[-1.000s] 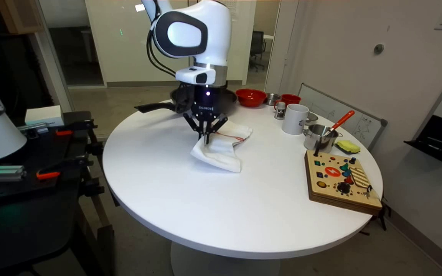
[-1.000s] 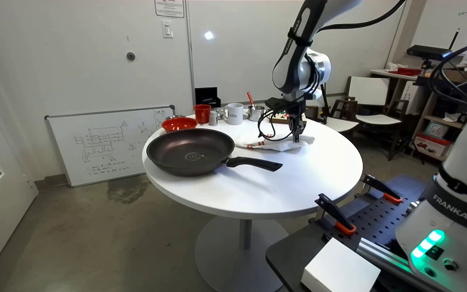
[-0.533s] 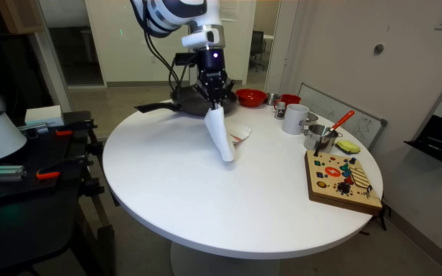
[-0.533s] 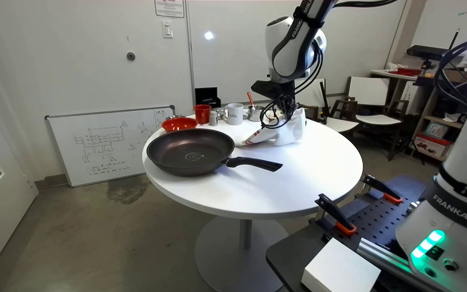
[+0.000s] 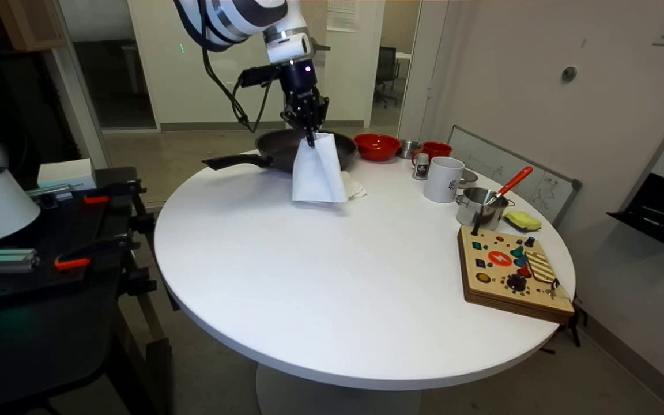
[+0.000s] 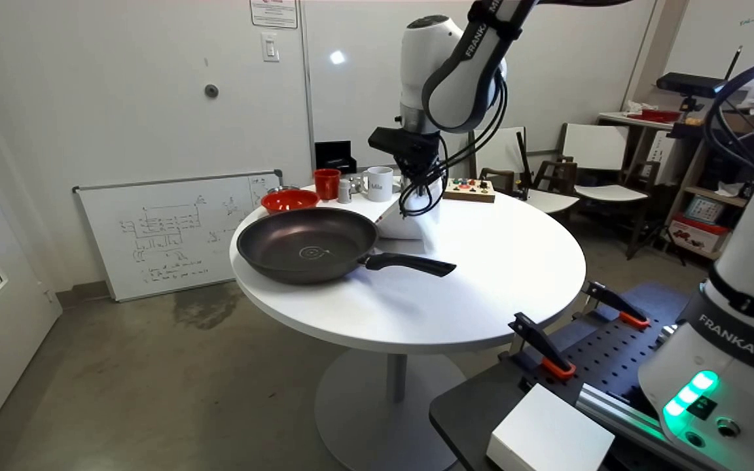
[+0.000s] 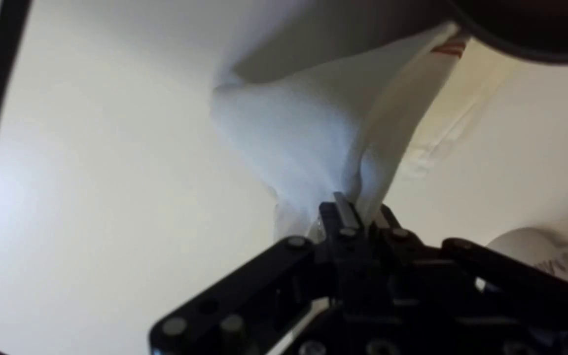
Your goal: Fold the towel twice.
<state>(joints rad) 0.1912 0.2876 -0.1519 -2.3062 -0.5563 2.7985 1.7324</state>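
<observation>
The white, red-striped cloth towel (image 5: 316, 180) is pinched at its top by the black two-finger gripper (image 5: 312, 139) and held partly clear of the round white table (image 5: 338, 300), near the dark round frying pan (image 6: 308, 245), presumably for doubling over.

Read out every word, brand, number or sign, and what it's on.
"FRANKA EMI", cut off at the edge: robot base
"FRANKA", other letters unclear: arm
"Mila", probably: white mug
Lightning-bolt symbol: wooden board
Unreadably small or blurred: leaning whiteboard, far whiteboard, wall notice, posted sheet, shaker, white box, end effector label
</observation>
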